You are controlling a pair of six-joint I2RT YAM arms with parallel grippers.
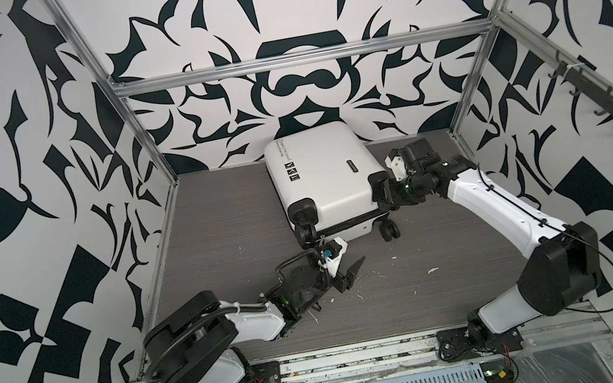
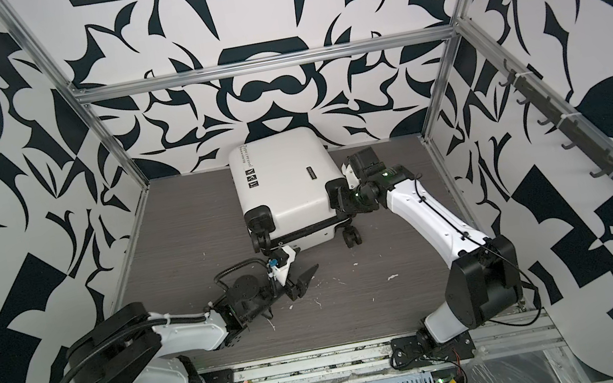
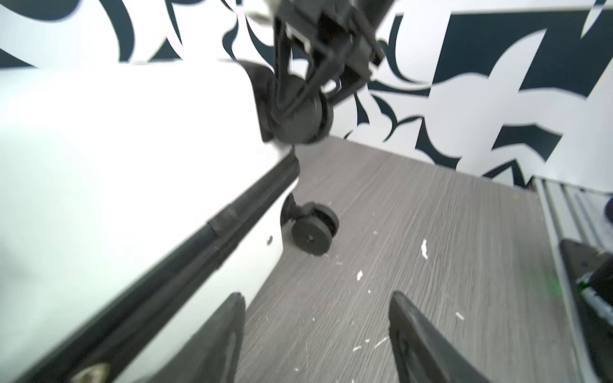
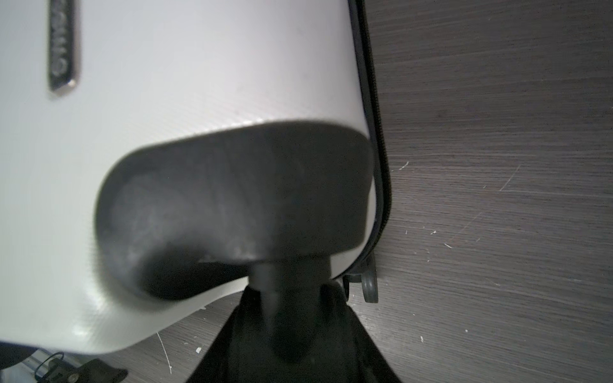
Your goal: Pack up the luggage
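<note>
A small white hard-shell suitcase with black corner guards and spinner wheels, the luggage [image 1: 324, 181], lies flat and shut on a grey wood-grain counter [image 1: 217, 224]. It sits toward the back wall, its wheeled end facing the robot. Its black zip seam [image 3: 232, 215] looks closed along the visible edge.

The right pincer [image 1: 382, 199] reaches in from the side and is partly open around the stem of the raised black spinner wheel [image 3: 298, 112] at the case's near right corner. The left pincer [image 1: 356, 270] hovers low over the counter just in front of the case, released and grasping nothing.

No loose items to pack are in view, only white scraps on the counter. The step in hand looks like steadying or shifting the closed case. Next, the free left pincer would likely need a firm hold on the shell or zip while the right keeps the case from rolling.
</note>
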